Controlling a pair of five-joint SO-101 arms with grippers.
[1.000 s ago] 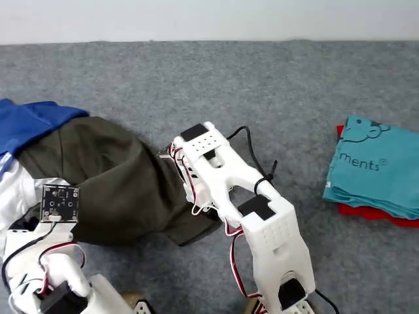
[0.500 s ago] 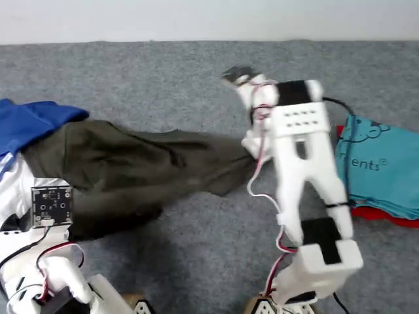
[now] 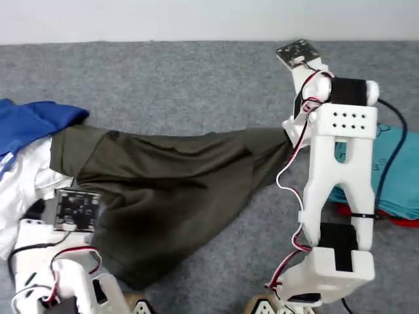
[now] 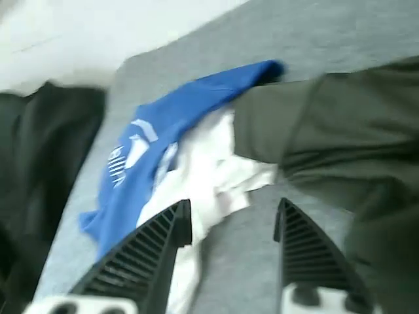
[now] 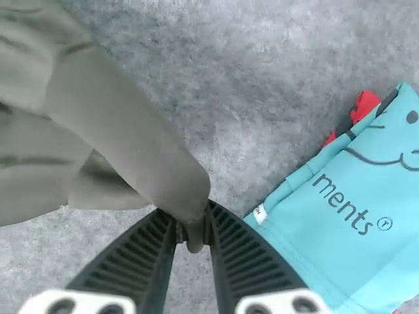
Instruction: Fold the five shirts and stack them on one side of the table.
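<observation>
An olive green shirt (image 3: pixel 170 183) is stretched across the middle of the grey table, from the left pile to my right gripper (image 5: pixel 191 243), which is shut on a bunched edge of the olive shirt (image 5: pixel 98 137). That pinch sits near the folded teal shirt (image 3: pixel 393 170) lying on a folded red shirt (image 3: pixel 386 219) at the right edge. A blue shirt (image 3: pixel 29 121) and a white shirt (image 3: pixel 23 183) lie crumpled at the left. My left gripper (image 4: pixel 229 242) hangs open above the white shirt (image 4: pixel 209 176), beside the blue shirt (image 4: pixel 163 137) and the olive shirt (image 4: pixel 340 137).
The right arm (image 3: pixel 340 176) stands tall between the olive shirt and the folded stack. Bare grey table (image 3: pixel 163 78) lies at the back and at the front right. Dark fabric (image 4: pixel 39 170) hangs off the table's left side in the left wrist view.
The right arm has swung from the table's middle to the right, dragging the olive shirt's edge with it and stretching the shirt out. The left arm shifted slightly right.
</observation>
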